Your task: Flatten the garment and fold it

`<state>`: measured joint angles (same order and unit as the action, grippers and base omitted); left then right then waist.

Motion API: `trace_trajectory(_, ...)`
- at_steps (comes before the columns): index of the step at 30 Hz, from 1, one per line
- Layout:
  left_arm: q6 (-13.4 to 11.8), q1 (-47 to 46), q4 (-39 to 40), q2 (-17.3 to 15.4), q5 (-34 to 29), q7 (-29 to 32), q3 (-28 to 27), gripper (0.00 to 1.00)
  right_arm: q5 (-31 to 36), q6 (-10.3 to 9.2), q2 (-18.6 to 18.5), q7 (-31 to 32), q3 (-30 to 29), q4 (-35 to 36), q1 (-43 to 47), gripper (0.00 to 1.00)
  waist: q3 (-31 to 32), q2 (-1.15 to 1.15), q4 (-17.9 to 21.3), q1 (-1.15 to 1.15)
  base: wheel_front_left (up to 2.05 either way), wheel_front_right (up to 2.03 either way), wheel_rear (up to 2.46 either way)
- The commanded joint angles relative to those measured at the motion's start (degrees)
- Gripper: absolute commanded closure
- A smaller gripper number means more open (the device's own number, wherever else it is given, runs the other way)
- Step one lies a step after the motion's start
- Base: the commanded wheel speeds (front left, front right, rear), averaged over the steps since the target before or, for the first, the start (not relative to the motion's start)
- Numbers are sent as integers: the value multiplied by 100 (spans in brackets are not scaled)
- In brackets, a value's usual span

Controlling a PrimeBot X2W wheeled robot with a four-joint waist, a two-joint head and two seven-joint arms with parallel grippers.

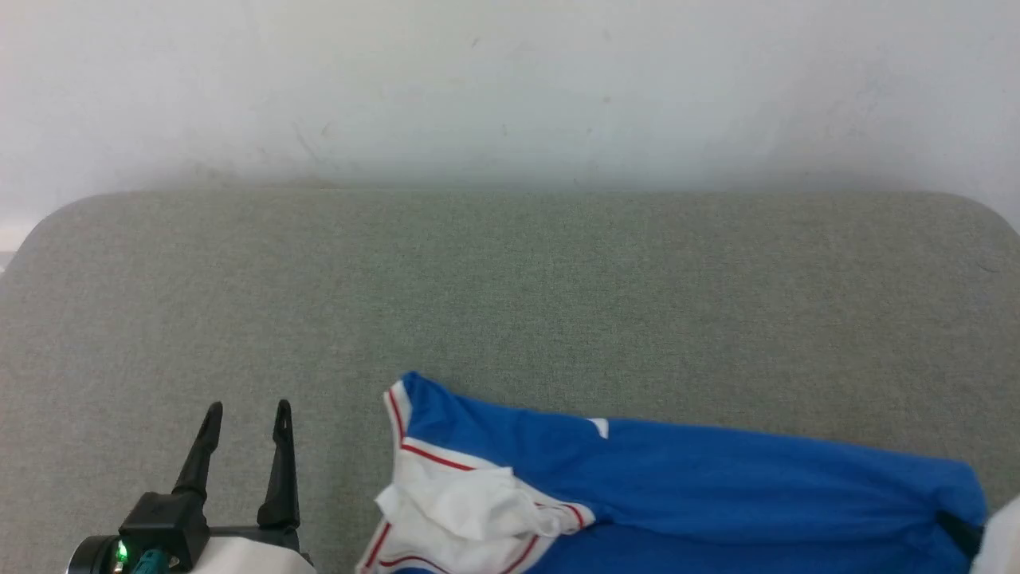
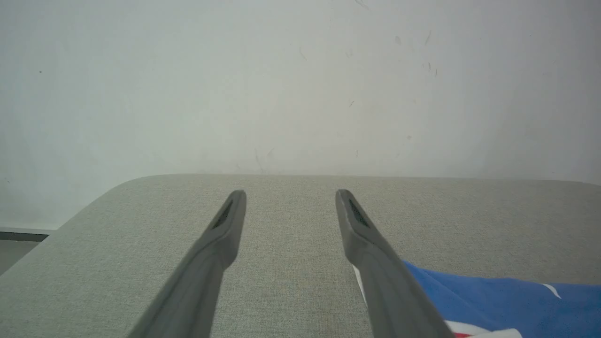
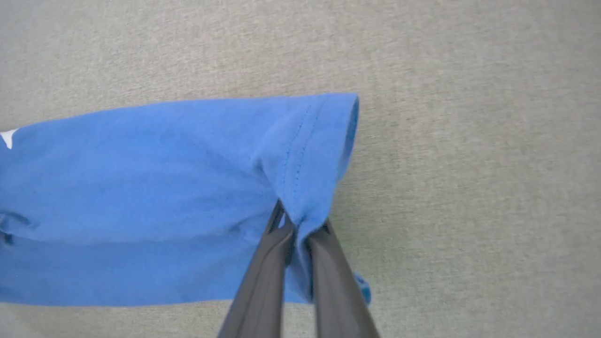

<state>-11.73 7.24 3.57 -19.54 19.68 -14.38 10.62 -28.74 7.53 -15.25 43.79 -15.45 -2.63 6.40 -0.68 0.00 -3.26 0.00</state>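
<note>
The royal-blue jersey T-shirt with white sleeves and red-striped trim (image 1: 701, 486) lies folded lengthwise into a long, narrow strip along the near edge of the grey-green cloth-covered table (image 1: 558, 303). It runs from the middle toward the right, with a crumpled white sleeve (image 1: 454, 502) at its left end. A plain white wall (image 1: 510, 80) stands behind the far edge. The right gripper (image 3: 301, 224) is pinched tight on a fold of blue cloth at the stitched hem, at the shirt's right end, and the fabric puckers where the two dark fingers meet. The left gripper (image 1: 248, 406) hangs empty over bare table to the left of the shirt. Its fingers are spread wide, near the white sleeve but clear of it. The work looks to be in its folding stage, with the hem end taken to be folded over. The next move probably calls for the right gripper to carry the hem end left over the shirt and let go there. The right gripper alone could thus fold the shirt shorter, toward the left. Seizing only the top layer risks bunching.
</note>
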Motion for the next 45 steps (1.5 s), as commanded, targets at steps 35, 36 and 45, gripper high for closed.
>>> trace_trajectory(35,87,-394,-230,130,87,31,284,0,-3559,-4,1237,-1852,4600,-2509,-2474,51,-378,0,-801,0,0,0,0)
trace_trajectory(36,93,-408,-249,141,90,21,280,0,-3549,-4,1237,-2005,4674,-2609,-2549,35,-392,0,-800,0,0,0,0)
trace_trajectory(45,118,-336,-358,142,136,-30,170,0,-2092,-4,873,-2625,5977,-2563,-3304,0,-286,0,-602,0,0,0,0)
